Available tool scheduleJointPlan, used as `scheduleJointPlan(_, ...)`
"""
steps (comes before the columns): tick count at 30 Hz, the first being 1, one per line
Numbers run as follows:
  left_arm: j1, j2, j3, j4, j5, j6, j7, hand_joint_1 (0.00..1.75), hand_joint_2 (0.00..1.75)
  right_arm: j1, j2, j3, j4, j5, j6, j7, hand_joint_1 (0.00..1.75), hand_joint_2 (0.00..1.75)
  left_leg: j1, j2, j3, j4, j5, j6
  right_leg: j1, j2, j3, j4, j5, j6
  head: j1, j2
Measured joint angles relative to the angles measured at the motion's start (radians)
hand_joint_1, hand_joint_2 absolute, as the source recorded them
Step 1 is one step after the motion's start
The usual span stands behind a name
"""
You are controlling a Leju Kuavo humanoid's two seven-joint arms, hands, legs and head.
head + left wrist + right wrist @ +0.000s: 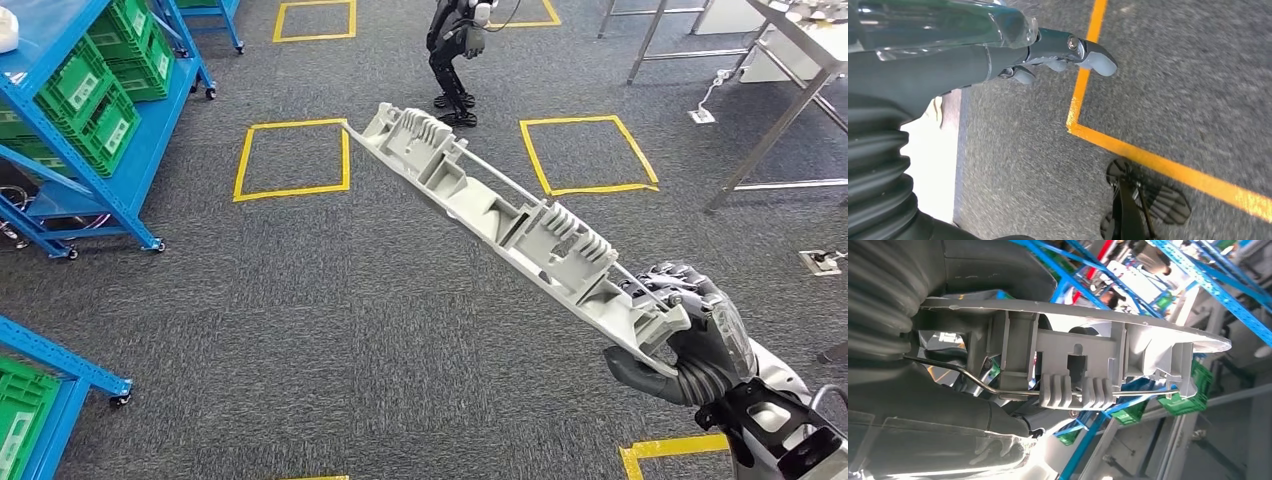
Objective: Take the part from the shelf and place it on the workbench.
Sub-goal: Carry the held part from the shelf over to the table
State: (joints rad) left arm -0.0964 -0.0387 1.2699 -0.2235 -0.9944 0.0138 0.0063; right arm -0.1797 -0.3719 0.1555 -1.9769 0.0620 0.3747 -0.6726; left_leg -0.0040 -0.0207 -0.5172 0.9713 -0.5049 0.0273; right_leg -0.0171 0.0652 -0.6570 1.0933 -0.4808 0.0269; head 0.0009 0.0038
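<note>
The part (500,215) is a long light-grey plastic moulding with ribs and a thin metal rod along it. My right hand (690,340) grips its near end at the lower right of the head view, and the part slants up and away over the grey carpet. Close up in the right wrist view, the part (1083,360) stretches out from my right hand (923,365). My left hand (998,55) hangs over the floor with its fingers (1093,57) loosely extended and nothing in them. The blue shelf (110,150) stands at the left. A metal workbench (790,60) stands at the far right.
Green bins (95,95) fill the blue shelf, and a second blue rack (40,385) sits at the lower left. Yellow tape squares (292,158) mark the carpet. Another dark humanoid robot (455,50) stands ahead at the top centre.
</note>
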Motion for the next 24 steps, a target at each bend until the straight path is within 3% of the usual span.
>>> scheduleJointPlan(2,0.002,-0.005,0.001,0.001,0.004,0.003,-0.001,0.0,1.75,-0.008,0.0,0.008,0.004,0.009,-0.005,0.0,1.75,1.75,-0.001,0.027,-0.001,-0.001,0.001,0.002,0.001,-0.045,-0.061,0.13,-0.065,0.008,0.0,0.0)
scheduleJointPlan(4,0.004,-0.01,0.002,0.001,0.01,0.006,-0.004,0.0,1.75,-0.014,0.001,0.016,0.009,0.028,-0.019,0.001,1.75,1.75,-0.001,0.053,-0.002,0.0,0.0,0.001,-0.001,-0.055,-0.098,0.217,-0.091,0.015,0.0,0.0)
scheduleJointPlan(5,0.004,-0.012,0.002,0.002,0.01,0.006,-0.005,0.0,1.75,-0.018,0.002,0.02,0.012,0.04,-0.029,0.004,1.75,1.75,0.0,0.065,-0.002,0.0,-0.001,-0.001,-0.002,-0.059,-0.087,0.201,-0.076,0.017,0.0,0.0)
scheduleJointPlan(7,0.003,-0.016,0.002,0.002,0.01,0.006,-0.008,0.0,1.75,-0.025,0.002,0.027,0.016,0.06,-0.05,0.012,1.75,1.75,0.002,0.086,0.001,0.004,-0.007,-0.008,-0.006,-0.085,-0.011,0.066,-0.021,0.02,0.0,0.0)
scheduleJointPlan(9,0.002,-0.017,0.002,0.001,0.011,0.007,-0.01,0.0,1.75,-0.032,0.003,0.031,0.019,0.067,-0.062,0.018,1.75,1.75,-0.001,0.1,0.002,0.011,-0.015,-0.019,-0.005,-0.115,0.051,-0.046,0.012,0.014,0.0,0.0)
scheduleJointPlan(10,0.002,-0.016,0.002,0.001,0.011,0.007,-0.011,0.0,1.75,-0.034,0.004,0.032,0.02,0.069,-0.065,0.019,1.75,1.75,-0.003,0.106,0.002,0.014,-0.018,-0.024,-0.003,-0.121,0.06,-0.065,0.014,0.008,-0.001,0.0)
scheduleJointPlan(12,0.001,-0.017,0.002,0.001,0.012,0.007,-0.012,0.0,1.75,-0.036,0.004,0.032,0.022,0.071,-0.069,0.021,1.75,1.75,-0.003,0.119,0.003,0.014,-0.021,-0.03,0.001,-0.102,0.057,-0.063,0.015,-0.007,-0.002,0.0)
scheduleJointPlan(13,0.001,-0.017,0.002,0.001,0.012,0.007,-0.012,0.0,1.75,-0.037,0.004,0.032,0.022,0.072,-0.069,0.021,1.75,1.75,-0.001,0.116,0.002,0.017,-0.026,-0.034,0.0,-0.094,0.056,-0.063,0.017,-0.013,-0.002,0.0)
scheduleJointPlan(15,0.0,-0.019,0.002,0.001,0.012,0.007,-0.013,0.0,1.75,-0.042,0.004,0.033,0.022,0.072,-0.07,0.022,1.75,1.75,0.004,0.081,-0.022,0.068,-0.062,-0.042,-0.002,-0.077,0.055,-0.066,0.021,-0.025,-0.003,0.0)
scheduleJointPlan(17,0.002,-0.022,0.002,0.001,0.012,0.007,-0.014,0.0,1.75,-0.047,0.005,0.035,0.023,0.072,-0.07,0.022,1.75,1.75,0.006,0.037,-0.083,0.192,-0.121,-0.045,-0.001,-0.059,0.052,-0.066,0.024,-0.032,-0.004,0.0)
scheduleJointPlan(19,0.006,-0.023,0.002,0.002,0.011,0.007,-0.014,0.0,1.75,-0.048,0.007,0.038,0.025,0.078,-0.076,0.022,1.75,1.75,0.006,0.024,-0.14,0.293,-0.148,-0.042,0.003,-0.036,0.05,-0.066,0.026,-0.035,-0.004,0.0)
scheduleJointPlan(20,0.007,-0.023,0.002,0.003,0.01,0.006,-0.014,0.0,1.75,-0.048,0.007,0.039,0.025,0.085,-0.083,0.022,1.75,1.75,0.006,0.021,-0.146,0.296,-0.135,-0.039,0.004,-0.024,0.049,-0.066,0.027,-0.036,-0.004,0.0)
scheduleJointPlan(21,0.008,-0.024,0.002,0.003,0.008,0.005,-0.014,0.0,1.75,-0.046,0.007,0.04,0.025,0.092,-0.093,0.022,1.75,1.75,0.005,0.016,-0.133,0.259,-0.105,-0.034,0.005,-0.012,0.049,-0.066,0.027,-0.036,-0.003,0.0)
scheduleJointPlan(23,0.007,-0.024,0.002,0.004,0.004,0.004,-0.014,0.0,1.75,-0.04,0.007,0.04,0.025,0.104,-0.114,0.017,1.75,1.75,0.004,-0.022,-0.072,0.126,-0.038,-0.022,0.006,0.01,0.049,-0.065,0.03,-0.033,-0.003,0.0)
scheduleJointPlan(24,0.007,-0.023,0.002,0.004,0.003,0.004,-0.014,0.0,1.75,-0.036,0.006,0.04,0.025,0.107,-0.123,0.013,1.75,1.75,0.004,-0.042,-0.046,0.071,-0.02,-0.019,0.006,0.021,0.047,-0.065,0.032,-0.03,-0.003,0.0)
